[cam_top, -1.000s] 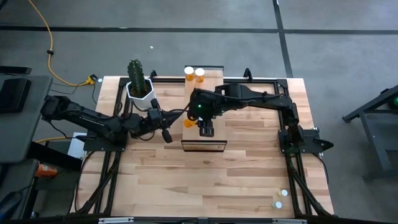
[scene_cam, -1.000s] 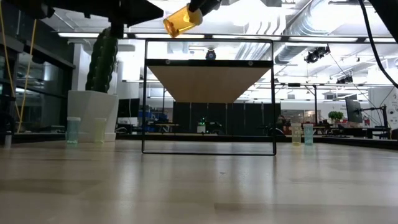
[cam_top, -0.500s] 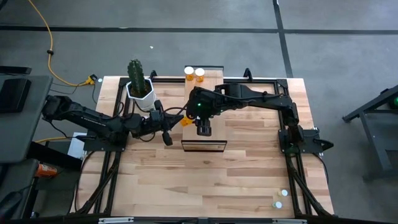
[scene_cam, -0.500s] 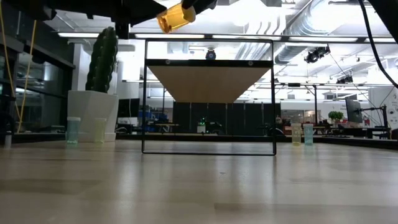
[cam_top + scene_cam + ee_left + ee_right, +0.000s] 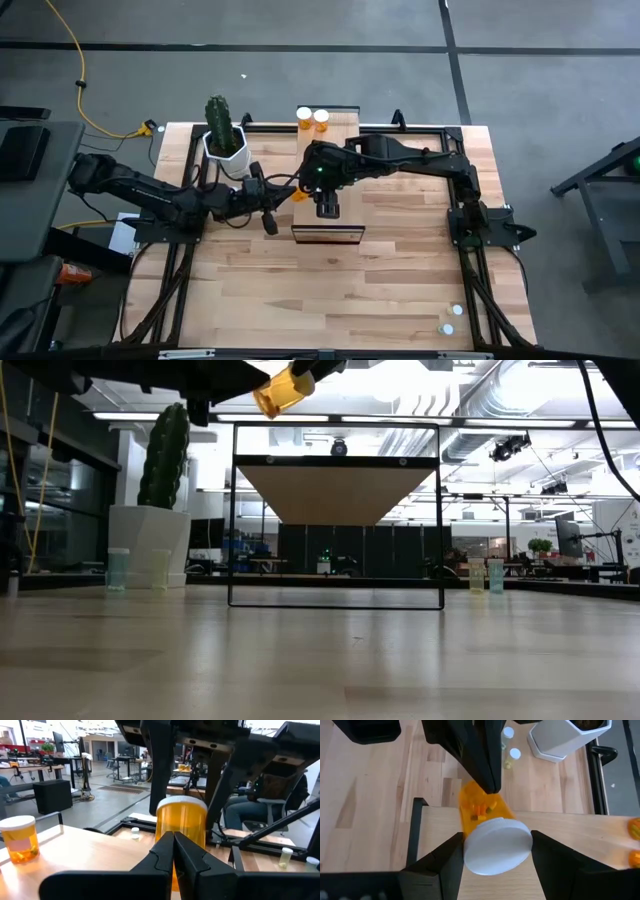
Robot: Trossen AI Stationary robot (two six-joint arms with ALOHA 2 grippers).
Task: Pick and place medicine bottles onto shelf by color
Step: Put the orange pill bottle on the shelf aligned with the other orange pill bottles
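Hanging above the shelf [image 5: 327,180], an orange medicine bottle [image 5: 487,827] with a white cap is pinched between the two fingers of the right gripper [image 5: 495,852], which press on the cap's sides. The bottle is tilted, cap toward the gripper and orange body pointing down toward the light-wood shelf top; in the low view it shows high over the shelf's near left corner, clear of the plank. The left gripper [image 5: 268,215] reaches in from the left with its fingers pressed together and holding nothing, their tips at the bottle's orange body; whether they touch it cannot be told. Both arms meet over the left side of the shelf.

Two more orange bottles [image 5: 312,119] with white caps stand side by side at the far end of the shelf. To the left of the shelf, a green cactus in a white pot [image 5: 224,143] stands on the wooden table [image 5: 400,290]. In the low view two small pale bottles [image 5: 138,570] stand on the table near the pot at the left, and two other pale bottles [image 5: 486,574] at the right. From above, two tiny white-capped bottles [image 5: 451,320] show at the table's near right corner.
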